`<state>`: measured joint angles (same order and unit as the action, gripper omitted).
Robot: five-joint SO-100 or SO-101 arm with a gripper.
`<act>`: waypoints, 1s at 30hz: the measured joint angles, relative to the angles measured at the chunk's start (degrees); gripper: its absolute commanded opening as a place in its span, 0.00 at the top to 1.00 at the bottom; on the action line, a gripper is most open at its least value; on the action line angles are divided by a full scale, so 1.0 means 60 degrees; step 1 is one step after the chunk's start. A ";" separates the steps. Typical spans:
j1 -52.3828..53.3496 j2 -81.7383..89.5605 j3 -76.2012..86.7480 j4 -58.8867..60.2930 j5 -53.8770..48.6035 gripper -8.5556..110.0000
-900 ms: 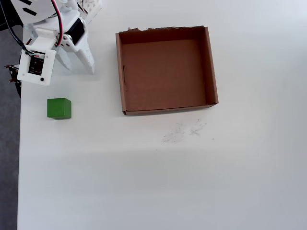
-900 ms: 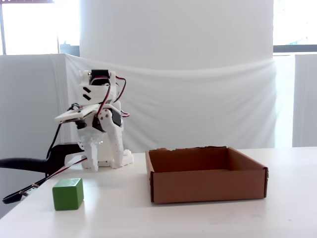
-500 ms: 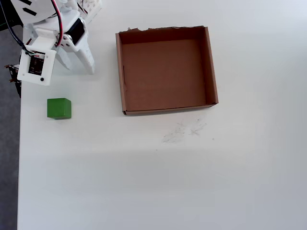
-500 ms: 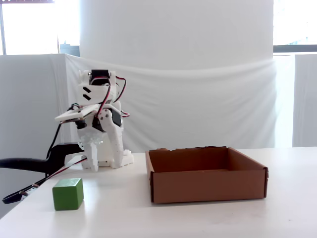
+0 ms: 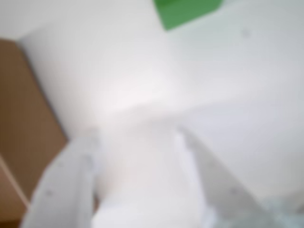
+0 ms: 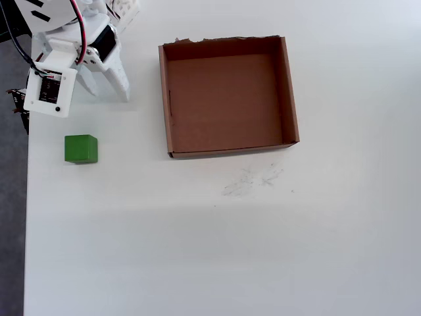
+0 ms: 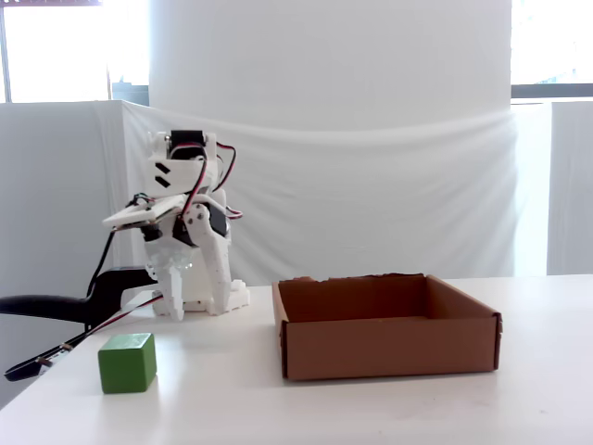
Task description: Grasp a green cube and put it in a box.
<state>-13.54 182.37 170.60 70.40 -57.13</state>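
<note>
You're looking at the very start: nothing is grasped and nothing is placed yet. The green cube (image 6: pixel 81 149) is sitting flat on the tabletop (image 6: pixel 217 250), well apart from the box (image 6: pixel 228 153), at roughly 9 o'clock from it in the overhead view. The box is sitting empty with its ragged edge along the top side.

The hand (image 6: pixel 105 91) is hanging folded near the arm base, at about 1 o'clock from the cube in the overhead view, not touching it. Its two fingers are standing apart with only tabletop showing between them in the wrist view, so I'm reading it as moderately wide and holding nothing.

Orientation: the cube is resting square, its faces running about parallel to the box walls and the tabletop edge. Being a cube, it's showing no long axis, so either pair of faces should work.

Everything is left: reach, close on the cube, lift, carry toward 3 o'clock, release inside the box.
</note>
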 measured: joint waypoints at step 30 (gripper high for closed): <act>0.0469 -0.6650 -0.4951 -0.0527 -0.2622 0.74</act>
<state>-10.72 142.47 140.89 67.24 -72.86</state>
